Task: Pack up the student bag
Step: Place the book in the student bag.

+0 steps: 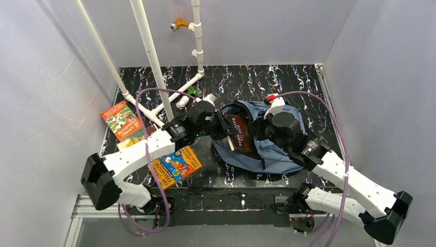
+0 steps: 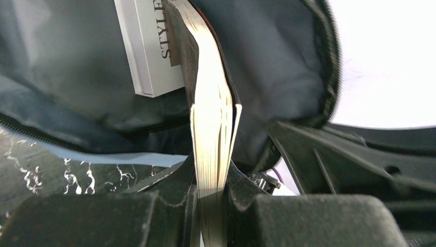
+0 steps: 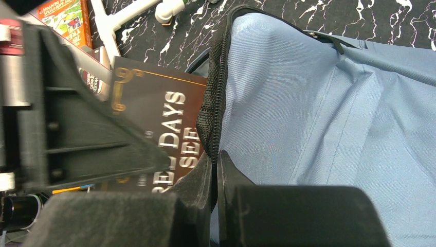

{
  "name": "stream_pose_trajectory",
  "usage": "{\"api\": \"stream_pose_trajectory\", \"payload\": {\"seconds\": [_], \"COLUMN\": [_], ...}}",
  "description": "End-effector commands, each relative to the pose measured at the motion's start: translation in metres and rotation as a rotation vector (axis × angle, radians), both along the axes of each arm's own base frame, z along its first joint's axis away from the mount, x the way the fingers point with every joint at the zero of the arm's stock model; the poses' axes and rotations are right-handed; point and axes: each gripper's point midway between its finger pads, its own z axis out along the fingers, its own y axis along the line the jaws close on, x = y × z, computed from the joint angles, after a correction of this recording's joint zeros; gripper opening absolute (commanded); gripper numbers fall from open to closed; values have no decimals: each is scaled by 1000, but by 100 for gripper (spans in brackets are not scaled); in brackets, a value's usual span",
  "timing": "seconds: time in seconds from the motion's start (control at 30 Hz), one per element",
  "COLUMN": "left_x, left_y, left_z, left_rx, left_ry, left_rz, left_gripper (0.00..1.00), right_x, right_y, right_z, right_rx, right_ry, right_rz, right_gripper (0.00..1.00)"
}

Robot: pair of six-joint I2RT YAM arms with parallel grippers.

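The soft dusty-blue fabric backpack (image 1: pixel 275 152) is lying limp on the black marbled tabletop (image 1: pixel 298 82), the right hand (image 3: pixel 216 177) pinching closed on its firmer black zipper rim (image 3: pixel 213 103), likely the best hold, the left hand (image 2: pixel 211 200) clamping a stiff dark-brown book (image 2: pixel 213 118), and only the left wrist view is showing a white book (image 2: pixel 146 51) inside.

White book (image 2: pixel 146 51), title partly beyond the left wrist view's top edge.
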Motion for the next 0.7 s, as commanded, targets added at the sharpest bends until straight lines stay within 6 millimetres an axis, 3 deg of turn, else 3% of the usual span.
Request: {"api": "stream_pose_trajectory", "payload": {"seconds": [0.0,0.07,0.23,0.33,0.67], "left_x": [19,26,34,42,56], "left_y": [-35,-50,-79,-84,-113], "left_z": [19,8,-39,-65,-116], "left_rx": [-137,-158,-93,-38,-15], "left_ry": [-22,-14,65,67,189], "left_rz": [-36,-49,-93,-52,-15], "left_gripper": [0,0,0,0,3], "right_x": [1,1,0,-2,-4], "right_y": [5,4,6,7,10], "right_z": [45,44,43,43,38], "right_rx": [119,123,124,114,114], "right_ry": [-91,-92,-83,-72,-54], "right_rz": [11,9,16,25,43], "right_gripper": [1,1,1,1,1]}}
